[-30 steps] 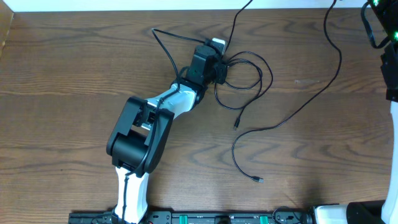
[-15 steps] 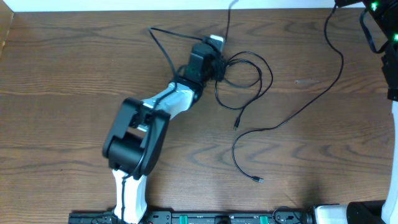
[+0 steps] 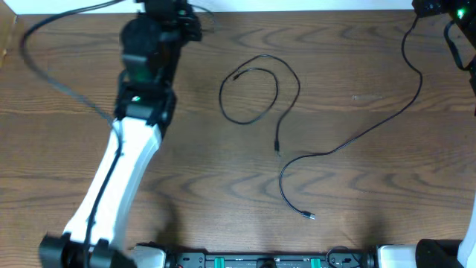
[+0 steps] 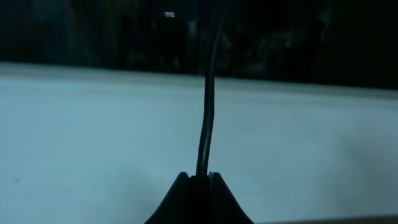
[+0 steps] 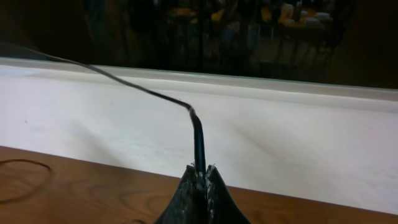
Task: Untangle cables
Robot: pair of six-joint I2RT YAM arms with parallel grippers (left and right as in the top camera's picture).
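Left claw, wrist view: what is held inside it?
The left claw is shut on a thin black cable that rises out of its tip. The stretch pinched inside is covered by the claw itself, and neither plug end shows in this view.

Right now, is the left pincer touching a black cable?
Touching. The left wrist view shows the left pincer shut on a thin black cable, which comes up from between its closed jaws.

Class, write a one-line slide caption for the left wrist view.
Left jaws shut on a thin black cable that rises straight up against a pale, blurred backdrop.
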